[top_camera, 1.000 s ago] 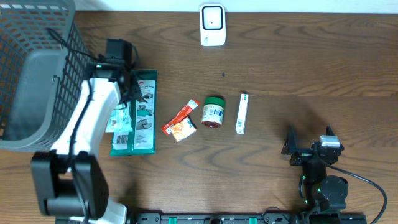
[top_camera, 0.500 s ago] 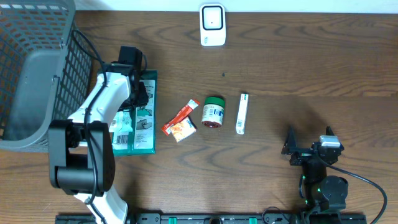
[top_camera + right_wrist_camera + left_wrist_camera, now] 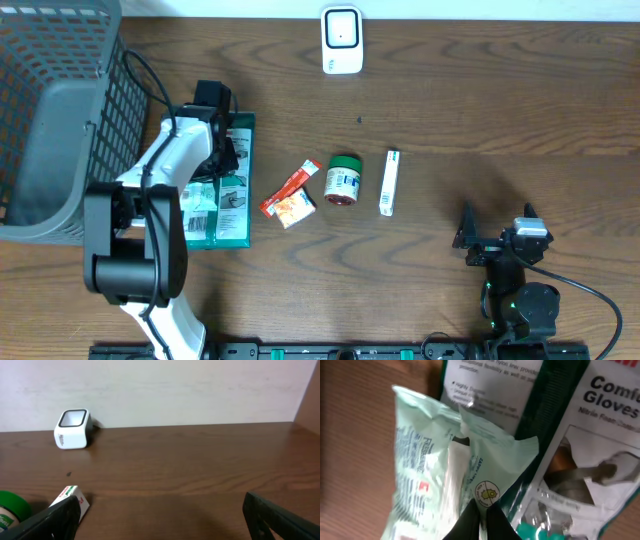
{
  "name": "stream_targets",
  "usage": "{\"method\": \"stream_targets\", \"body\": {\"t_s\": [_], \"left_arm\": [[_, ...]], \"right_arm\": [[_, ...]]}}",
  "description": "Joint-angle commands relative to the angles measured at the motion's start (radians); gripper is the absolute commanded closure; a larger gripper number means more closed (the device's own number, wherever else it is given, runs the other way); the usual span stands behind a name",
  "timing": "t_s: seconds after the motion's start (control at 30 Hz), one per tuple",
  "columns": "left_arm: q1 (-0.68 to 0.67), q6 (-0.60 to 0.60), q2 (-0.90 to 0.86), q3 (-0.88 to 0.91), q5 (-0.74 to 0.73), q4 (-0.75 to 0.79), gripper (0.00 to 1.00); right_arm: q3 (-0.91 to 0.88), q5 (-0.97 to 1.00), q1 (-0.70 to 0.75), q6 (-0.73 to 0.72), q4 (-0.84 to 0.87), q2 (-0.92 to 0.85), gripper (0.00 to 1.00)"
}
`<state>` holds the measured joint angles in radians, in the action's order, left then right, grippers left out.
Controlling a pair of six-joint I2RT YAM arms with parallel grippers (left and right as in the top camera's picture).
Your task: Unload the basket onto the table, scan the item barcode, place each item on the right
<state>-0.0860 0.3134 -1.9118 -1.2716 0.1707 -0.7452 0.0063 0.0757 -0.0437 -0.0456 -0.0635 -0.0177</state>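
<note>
A pale green wipes packet [image 3: 432, 465] lies partly on top of a dark green gloves package [image 3: 580, 435]. My left gripper [image 3: 483, 506] is shut, its two black fingertips pinching the packet's corner flap with the round yellow sticker. From overhead the packet [image 3: 197, 205] shows a barcode label, and the left gripper [image 3: 222, 150] sits at its far end over the gloves package [image 3: 235, 195]. The white barcode scanner [image 3: 341, 40] stands at the table's far edge. My right gripper [image 3: 495, 240] rests near the front right, open and holding nothing [image 3: 162, 520].
A grey wire basket [image 3: 50, 120] fills the far left. A red sachet [image 3: 290, 195], a green-lidded jar [image 3: 343, 180] and a slim white box [image 3: 389, 183] lie mid-table. The scanner [image 3: 73, 428] faces the right wrist camera.
The left arm came down to the packet, and its jaws have closed onto the packet's corner flap. The right arm has not moved.
</note>
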Motion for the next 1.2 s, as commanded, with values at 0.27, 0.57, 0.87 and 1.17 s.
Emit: {"method": "stream_targets", "body": {"t_s": [0.27,0.57,0.87,1.17], "left_arm": [[-0.097,0.025,0.234,0.007,-0.006,-0.051,0.92],[-0.155,0.085,0.232,0.007,-0.051,-0.056,0.36],[-0.049,0.080,0.290,-0.012,-0.151,-0.057,0.20],[0.072,0.080,0.319,-0.011,-0.209,-0.061,0.19]], "right_arm": [[-0.001,0.002,-0.010,-0.013,-0.004,0.003,0.01],[-0.001,0.001,-0.010,-0.013,-0.004,0.003,0.01],[-0.001,0.002,-0.010,-0.013,-0.004,0.003,0.01],[-0.001,0.002,-0.010,-0.013,-0.004,0.003,0.01]]}}
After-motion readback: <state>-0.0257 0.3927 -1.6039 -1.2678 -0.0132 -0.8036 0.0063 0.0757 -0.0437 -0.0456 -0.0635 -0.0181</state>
